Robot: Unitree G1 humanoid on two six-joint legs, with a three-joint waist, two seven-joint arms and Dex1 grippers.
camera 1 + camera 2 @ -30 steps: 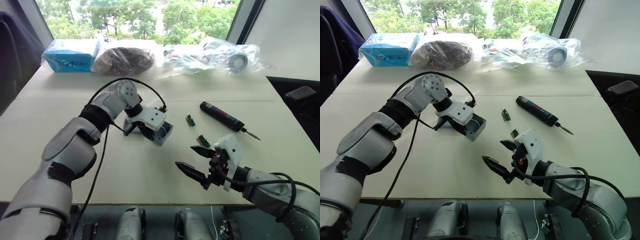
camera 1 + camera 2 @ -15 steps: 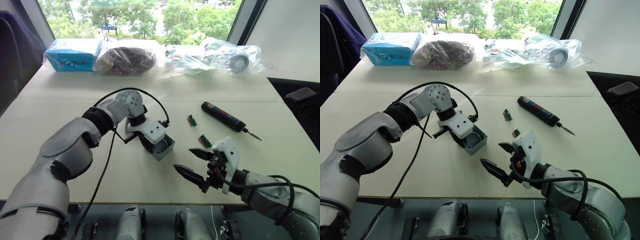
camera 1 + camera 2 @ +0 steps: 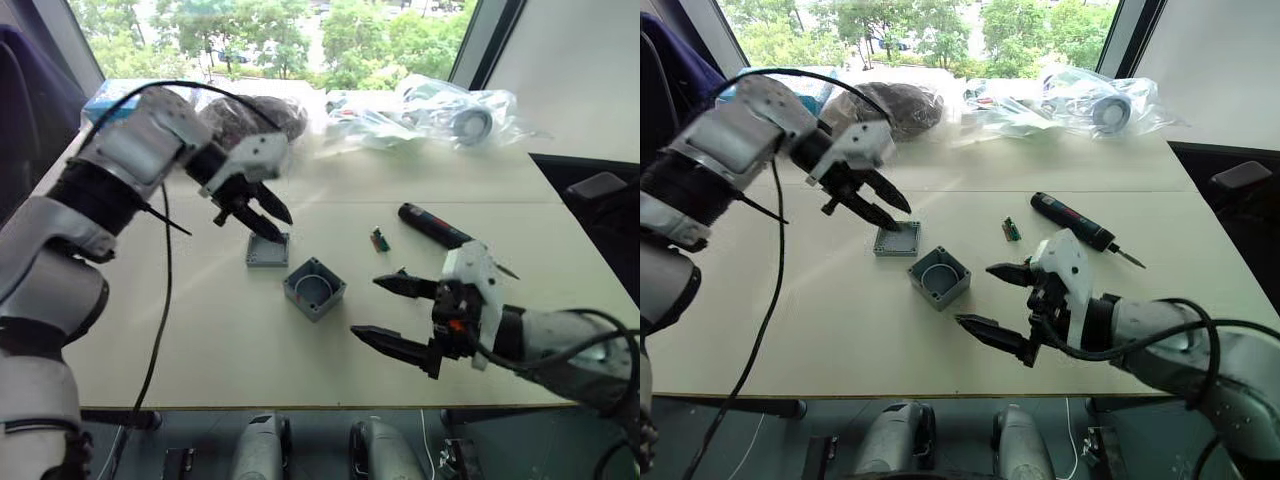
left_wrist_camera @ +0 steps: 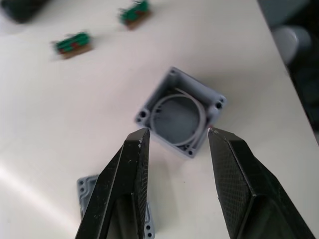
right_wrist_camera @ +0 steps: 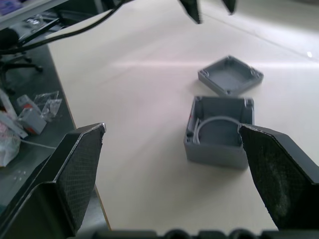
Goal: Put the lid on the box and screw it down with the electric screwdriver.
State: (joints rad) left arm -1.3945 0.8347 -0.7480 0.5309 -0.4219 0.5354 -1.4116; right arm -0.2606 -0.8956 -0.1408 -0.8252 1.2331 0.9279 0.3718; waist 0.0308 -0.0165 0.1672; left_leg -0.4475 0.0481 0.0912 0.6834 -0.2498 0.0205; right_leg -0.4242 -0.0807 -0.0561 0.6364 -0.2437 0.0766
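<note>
— Why is the box [image 3: 314,288] sitting open-side up in the middle of the table [image 3: 150,330]?

— So the lid [image 3: 267,250] can drop straight onto it, I'd judge. The lid lies rim-up just beside the box, on its far left, not touching. It would need flipping over before it fits.

— And the grippers?

— The left gripper [image 3: 256,205] hangs above the lid, fingers apart, holding nothing. The right gripper [image 3: 392,313] is raised, near the box's right side, spread wide and also empty. Its wrist view looks straight at the box between its fingers [image 5: 75,174].

— Where's the screwdriver [image 3: 446,235]?

— Lying on the table well beyond the right gripper, bit pointing right. Untouched, so screwing comes later.

— Anything in the way?

— Two small green parts [image 3: 1011,230] lie between box and screwdriver; one is close to the right gripper's upper finger. Plastic bags [image 3: 440,108] and a blue pack [image 3: 100,100] line the far edge, well clear. The left arm's black cable [image 3: 160,290] loops over the table's left side, apart from both pieces.
</note>
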